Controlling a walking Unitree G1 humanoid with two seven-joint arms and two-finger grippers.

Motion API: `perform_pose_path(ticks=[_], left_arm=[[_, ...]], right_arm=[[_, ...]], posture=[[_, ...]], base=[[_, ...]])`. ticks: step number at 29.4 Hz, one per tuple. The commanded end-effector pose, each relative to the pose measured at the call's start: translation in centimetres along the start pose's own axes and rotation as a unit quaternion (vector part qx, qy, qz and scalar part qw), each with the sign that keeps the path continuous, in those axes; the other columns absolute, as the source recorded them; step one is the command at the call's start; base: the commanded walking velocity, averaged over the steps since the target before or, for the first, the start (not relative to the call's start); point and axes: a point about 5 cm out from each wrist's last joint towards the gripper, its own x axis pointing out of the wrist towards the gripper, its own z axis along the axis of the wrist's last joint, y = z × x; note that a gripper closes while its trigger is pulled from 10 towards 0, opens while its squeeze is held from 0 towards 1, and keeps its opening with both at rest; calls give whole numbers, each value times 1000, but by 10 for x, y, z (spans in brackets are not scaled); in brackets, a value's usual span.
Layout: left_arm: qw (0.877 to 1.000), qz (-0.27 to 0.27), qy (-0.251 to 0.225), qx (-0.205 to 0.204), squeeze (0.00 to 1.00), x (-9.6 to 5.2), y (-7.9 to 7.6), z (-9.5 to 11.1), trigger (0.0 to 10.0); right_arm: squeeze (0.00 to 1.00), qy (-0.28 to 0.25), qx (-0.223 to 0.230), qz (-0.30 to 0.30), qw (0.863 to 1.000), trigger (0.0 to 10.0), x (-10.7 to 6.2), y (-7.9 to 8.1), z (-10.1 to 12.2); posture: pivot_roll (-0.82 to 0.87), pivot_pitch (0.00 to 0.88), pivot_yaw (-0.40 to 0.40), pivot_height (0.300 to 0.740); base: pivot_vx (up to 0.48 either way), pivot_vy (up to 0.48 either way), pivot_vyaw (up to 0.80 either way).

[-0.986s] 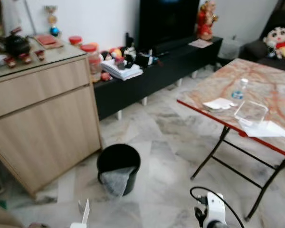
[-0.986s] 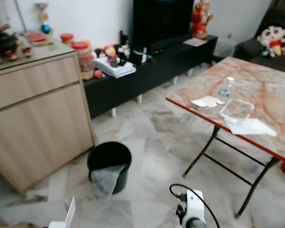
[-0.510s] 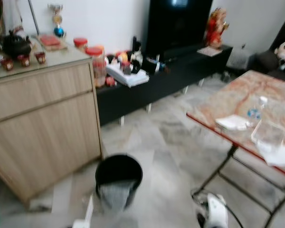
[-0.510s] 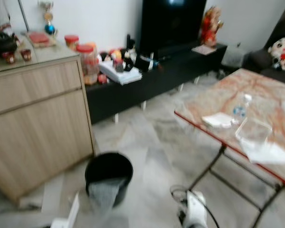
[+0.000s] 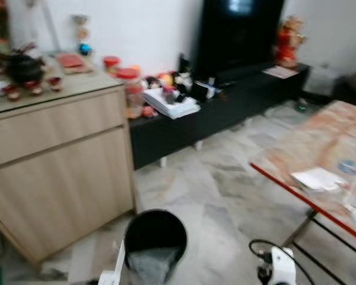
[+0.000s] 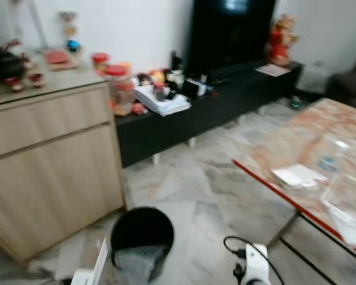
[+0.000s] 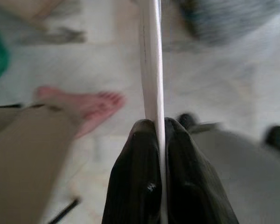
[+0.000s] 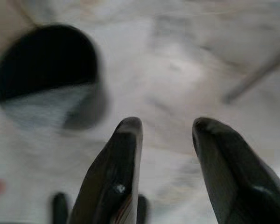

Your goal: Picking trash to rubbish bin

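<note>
Your left gripper [image 7: 156, 128] is closed on a thin white card [image 7: 150, 60], seen edge-on between the two black fingers [image 7: 133, 182]. In the head views this card [image 5: 120, 264] stands upright just beside the black rubbish bin [image 5: 155, 240], at its left rim. The bin stands on the marble floor [image 5: 225, 196], near the wooden cabinet [image 5: 59, 172]. Your right gripper [image 8: 165, 133] hangs above the floor with fingers apart and empty. A person's bare foot [image 7: 84, 105] is close to you. The pictures are blurred.
</note>
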Motion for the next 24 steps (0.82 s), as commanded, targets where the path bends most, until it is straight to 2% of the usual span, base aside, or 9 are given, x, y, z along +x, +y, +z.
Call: perform_pose_path(ticks=[1, 11, 18, 21, 24], left_arm=[[1000, -13, -14, 1, 0, 0, -11, 9, 10000], [1000, -12, -22, 3, 0, 1, -11, 13, 10000], [1000, -10, -28, 4, 0, 1, -11, 15, 10000], [999, -12, -51, 1, 0, 2, -11, 25, 10000], [997, -14, -79, 16, 0, 2, -11, 38, 10000]], right_arm=[[0, 8, 0, -25, 1000, 10000, -4, -19, -6], [0, 8, -7, -22, 1000, 10000, -4, -19, -6], [0, 4, -4, -22, 1000, 10000, -4, -18, -5], [0, -6, -11, -15, 1000, 10000, -3, -17, 1], [0, -18, -32, -2, 999, 10000, -1, -14, 9]], posture=[[-29, 11, -56, 740], [-30, 12, -54, 740], [-30, 12, -54, 740], [-29, 12, -54, 740], [-30, 11, -54, 740]], base=[[420, 0, 0], [421, 0, 0], [421, 0, 467], [364, 0, 0], [0, 0, 0]])
